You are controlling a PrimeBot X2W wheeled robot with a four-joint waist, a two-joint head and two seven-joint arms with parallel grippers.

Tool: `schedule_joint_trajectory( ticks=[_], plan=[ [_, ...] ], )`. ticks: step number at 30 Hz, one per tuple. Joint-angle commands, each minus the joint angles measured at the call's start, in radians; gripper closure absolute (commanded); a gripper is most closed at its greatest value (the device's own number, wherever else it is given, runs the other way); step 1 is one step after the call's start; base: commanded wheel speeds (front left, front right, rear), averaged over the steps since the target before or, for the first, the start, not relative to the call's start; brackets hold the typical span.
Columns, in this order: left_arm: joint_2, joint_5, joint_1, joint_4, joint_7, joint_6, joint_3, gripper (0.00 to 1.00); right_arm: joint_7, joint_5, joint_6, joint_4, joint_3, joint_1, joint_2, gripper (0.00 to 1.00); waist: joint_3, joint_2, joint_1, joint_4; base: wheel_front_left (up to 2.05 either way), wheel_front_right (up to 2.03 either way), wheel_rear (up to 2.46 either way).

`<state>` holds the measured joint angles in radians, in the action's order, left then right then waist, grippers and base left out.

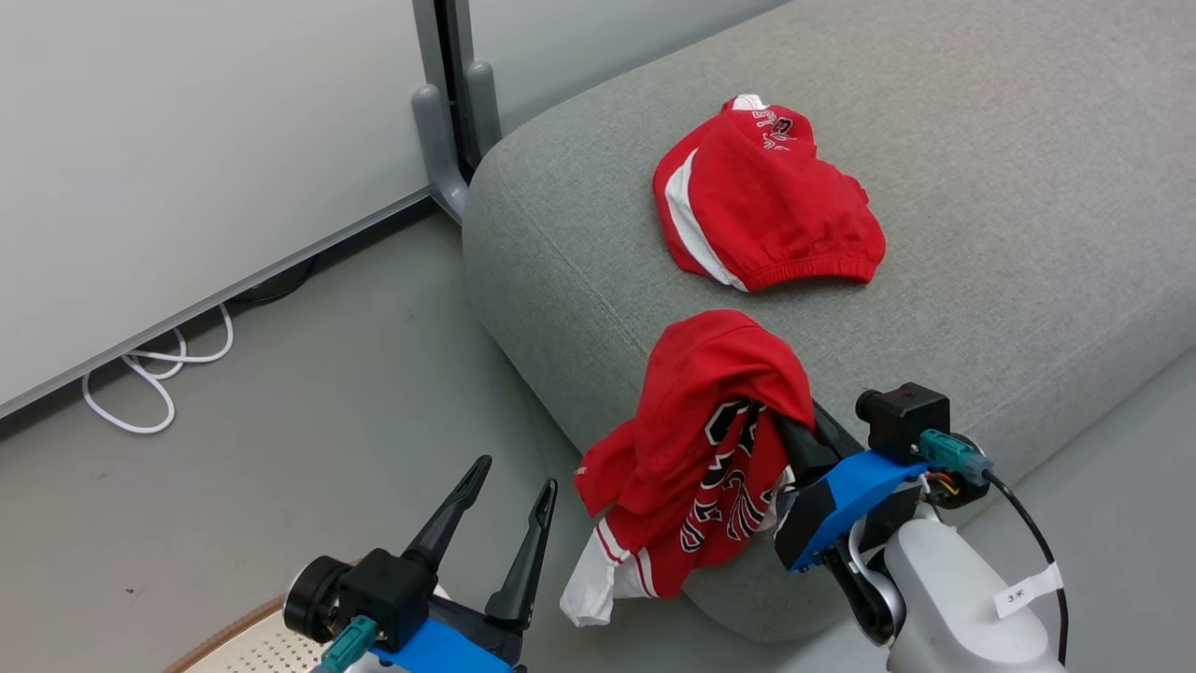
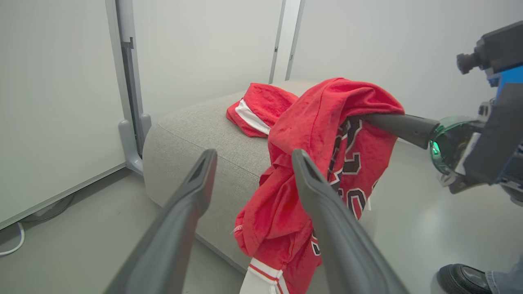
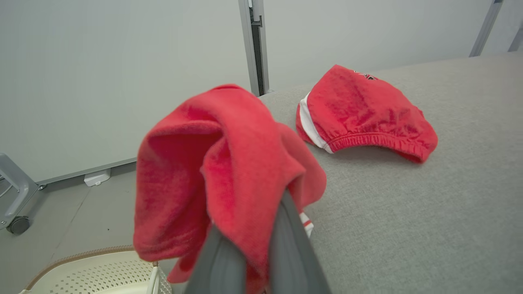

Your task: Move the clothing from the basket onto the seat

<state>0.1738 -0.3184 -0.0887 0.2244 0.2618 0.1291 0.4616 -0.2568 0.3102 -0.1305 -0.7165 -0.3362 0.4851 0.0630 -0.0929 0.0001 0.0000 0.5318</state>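
With the left gripper [image 1: 516, 472] spread wide and empty near the cream perforated plastic basket [image 1: 245, 637], the right gripper [image 1: 802, 437], clamped on the red lettered jersey [image 1: 701, 439] hanging over the front edge of the grey woven-fabric sofa [image 1: 981, 280], risks dropping it floorward if it releases short of the red white-striped garment [image 1: 761, 201] lying farther back.

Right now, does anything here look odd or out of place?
Yes: the lettered red garment hangs bunched from the right gripper at the corner of the sofa, its white hem dangling below the seat edge; the other red garment lies fully on top.
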Motion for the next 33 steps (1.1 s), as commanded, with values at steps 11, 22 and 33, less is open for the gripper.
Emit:
schedule_joint_trajectory(
  ticks=[11, 22, 33],
  plan=[
    [0.022, -0.008, -0.041, 0.006, 0.005, 0.002, 0.029, 0.00, -0.008, -0.008, -0.001, 0.022, 0.033, -0.027, -0.005, 1.00, -0.025, -0.0001, 0.0000, 0.016, 0.00, 0.00, 0.00],
    [0.030, -0.011, -0.049, 0.002, 0.005, 0.002, 0.039, 0.00, -0.009, -0.019, -0.001, 0.035, 0.052, -0.033, -0.008, 1.00, -0.036, -0.0001, 0.0000, 0.017, 0.00, 0.00, 0.00],
    [0.051, 0.005, -0.045, -0.027, 0.005, 0.002, 0.014, 0.00, -0.007, 0.044, -0.001, 0.102, 0.081, 0.074, -0.001, 1.00, -0.097, -0.0001, 0.0000, 0.027, 0.00, 0.00, 0.00]
  ],
)
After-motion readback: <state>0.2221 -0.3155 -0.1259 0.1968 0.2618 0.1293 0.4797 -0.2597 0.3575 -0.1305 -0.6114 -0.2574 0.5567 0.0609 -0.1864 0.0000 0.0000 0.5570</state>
